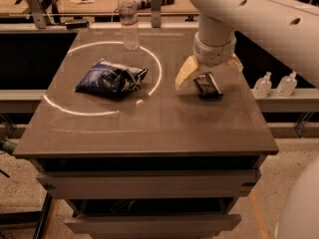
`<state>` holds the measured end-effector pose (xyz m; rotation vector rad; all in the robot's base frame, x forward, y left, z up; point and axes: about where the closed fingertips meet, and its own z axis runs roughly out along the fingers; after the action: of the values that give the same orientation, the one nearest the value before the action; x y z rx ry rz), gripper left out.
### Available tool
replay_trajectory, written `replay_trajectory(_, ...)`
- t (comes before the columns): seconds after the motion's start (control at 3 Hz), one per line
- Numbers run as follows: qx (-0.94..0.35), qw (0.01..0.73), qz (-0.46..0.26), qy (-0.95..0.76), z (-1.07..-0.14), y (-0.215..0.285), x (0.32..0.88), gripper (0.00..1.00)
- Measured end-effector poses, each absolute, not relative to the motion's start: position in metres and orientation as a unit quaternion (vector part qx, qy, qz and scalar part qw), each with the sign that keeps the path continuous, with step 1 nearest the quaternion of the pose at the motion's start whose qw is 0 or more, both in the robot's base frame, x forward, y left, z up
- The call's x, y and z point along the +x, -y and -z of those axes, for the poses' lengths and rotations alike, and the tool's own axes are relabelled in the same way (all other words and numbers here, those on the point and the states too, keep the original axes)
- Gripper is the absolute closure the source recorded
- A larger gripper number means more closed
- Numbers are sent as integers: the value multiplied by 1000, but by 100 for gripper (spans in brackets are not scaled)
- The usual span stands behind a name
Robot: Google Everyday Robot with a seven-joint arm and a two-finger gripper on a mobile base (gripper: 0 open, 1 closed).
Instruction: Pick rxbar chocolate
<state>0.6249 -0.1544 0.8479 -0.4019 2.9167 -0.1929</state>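
Note:
The rxbar chocolate (208,85) is a small flat black wrapper bar lying on the right part of the grey table top (149,128). My gripper (209,69) hangs from the white arm directly over the bar's far end. It is open, with one pale yellow finger (184,74) low at the bar's left side and the other finger (235,62) at its far right. The bar lies flat on the table between them and is not held.
A blue-and-white snack bag (110,77) lies left of centre inside a white ring of light. A clear water bottle (129,19) stands at the back. Two small bottles (274,83) stand on a ledge beyond the right edge. Drawers sit below the table's front edge.

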Motion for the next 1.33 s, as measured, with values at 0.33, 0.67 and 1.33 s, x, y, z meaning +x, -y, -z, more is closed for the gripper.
replay_trajectory(0.33, -121, 87, 49, -988, -842, 153, 623, 0)
replay_trajectory(0.67, -100, 84, 41, -991, -836, 154, 626, 0)
replay_trajectory(1.33, -59, 77, 30, -995, -818, 159, 641, 0)
